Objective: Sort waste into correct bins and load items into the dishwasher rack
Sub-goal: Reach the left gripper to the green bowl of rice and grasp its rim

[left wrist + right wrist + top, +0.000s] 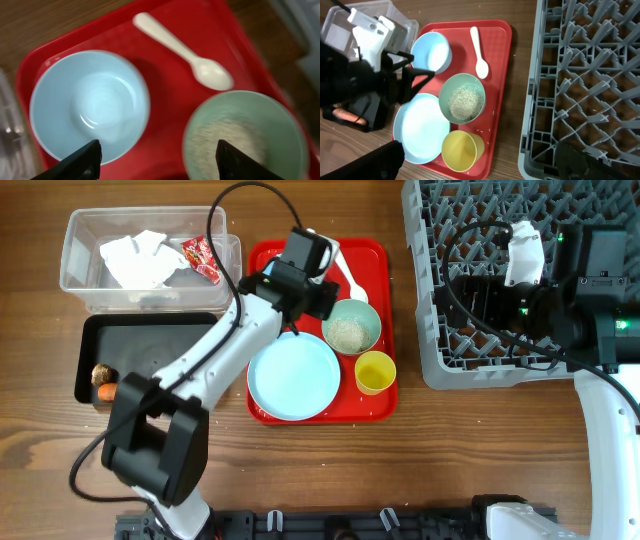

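On the red serving tray [372, 258] lie a large pale blue plate [293, 377], a teal bowl of rice [351, 330], a yellow cup [375, 372] and a white spoon [350, 278]. My left gripper [157, 150] is open and empty. It hovers between an empty pale blue bowl [90, 105] and the rice bowl [245, 140]. In the overhead view the left gripper [300, 285] hides the empty bowl. My right gripper [480, 147] is open and empty over the grey rack [440, 370]. The clear tub [80, 280] holds tissue [140, 258] and a red wrapper [202, 258].
The black tray [150, 345] at the left holds a carrot [106, 391] and a brown lump [101, 374]. A few rice grains [485, 131] lie on the red tray near the cup [462, 150]. The rack [580, 75] fills the right side.
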Robot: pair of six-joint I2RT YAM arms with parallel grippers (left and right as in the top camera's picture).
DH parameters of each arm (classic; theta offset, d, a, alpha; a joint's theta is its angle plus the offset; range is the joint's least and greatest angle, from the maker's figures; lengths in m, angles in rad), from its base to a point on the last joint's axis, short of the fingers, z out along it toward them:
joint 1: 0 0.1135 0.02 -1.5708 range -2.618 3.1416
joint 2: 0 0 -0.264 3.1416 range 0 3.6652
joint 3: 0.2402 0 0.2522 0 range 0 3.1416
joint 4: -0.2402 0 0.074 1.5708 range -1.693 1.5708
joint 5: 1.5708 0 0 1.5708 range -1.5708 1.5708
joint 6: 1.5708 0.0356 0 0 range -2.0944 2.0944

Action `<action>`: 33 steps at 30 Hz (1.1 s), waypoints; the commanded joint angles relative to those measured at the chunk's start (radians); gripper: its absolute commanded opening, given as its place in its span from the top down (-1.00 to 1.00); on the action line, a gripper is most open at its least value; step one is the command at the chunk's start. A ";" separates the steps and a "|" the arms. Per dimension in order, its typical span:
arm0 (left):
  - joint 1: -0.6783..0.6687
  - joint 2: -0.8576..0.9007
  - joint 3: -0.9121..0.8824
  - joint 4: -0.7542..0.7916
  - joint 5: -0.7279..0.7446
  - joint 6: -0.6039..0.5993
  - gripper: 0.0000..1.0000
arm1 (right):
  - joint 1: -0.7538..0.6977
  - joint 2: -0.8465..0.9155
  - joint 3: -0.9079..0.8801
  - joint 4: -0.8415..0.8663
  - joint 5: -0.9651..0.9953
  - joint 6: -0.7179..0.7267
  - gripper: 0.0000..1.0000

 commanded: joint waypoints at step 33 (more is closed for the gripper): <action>-0.224 0.167 0.018 0.112 0.101 0.061 -0.36 | -0.003 0.009 0.015 -0.009 0.011 0.003 -0.99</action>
